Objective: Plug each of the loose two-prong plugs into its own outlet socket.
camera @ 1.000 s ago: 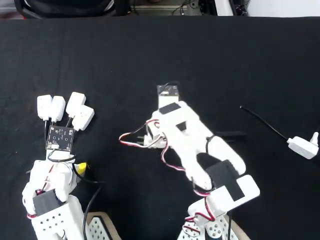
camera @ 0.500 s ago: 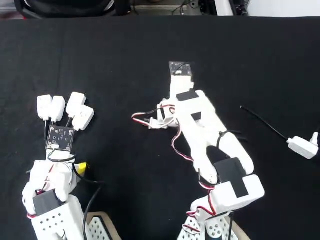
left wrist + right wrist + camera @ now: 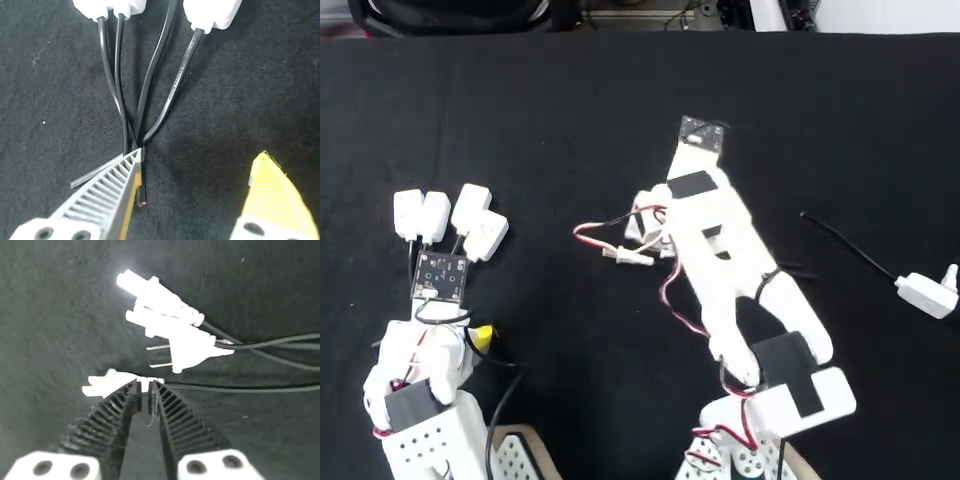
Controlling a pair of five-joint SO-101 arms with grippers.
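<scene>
Several white connector bodies point(image 3: 450, 222) on black cables point(image 3: 150, 90) lie at the left of the black table. My left gripper point(image 3: 440, 270) sits just on the near side of them, open, its grey finger point(image 3: 107, 192) touching the bundled cables and its yellow finger point(image 3: 270, 192) well apart. My right gripper point(image 3: 701, 132) is stretched out over the table's middle. In the right wrist view its fingers are nearly together, tips point(image 3: 143, 389) over the cable end of a white plug point(image 3: 107, 382). A two-prong plug point(image 3: 192, 352) and other white plugs point(image 3: 160, 292) lie just beyond. I cannot tell whether anything is pinched.
One more white plug point(image 3: 924, 293) with a black cable point(image 3: 840, 240) lies near the table's right edge. Red and white wires point(image 3: 610, 245) hang off the right arm. The far edge of the black cloth point(image 3: 520, 100) is bare.
My right arm has stretched forward and swung right, carrying its gripper farther out over the table. The left arm and the white connector bodies have not moved.
</scene>
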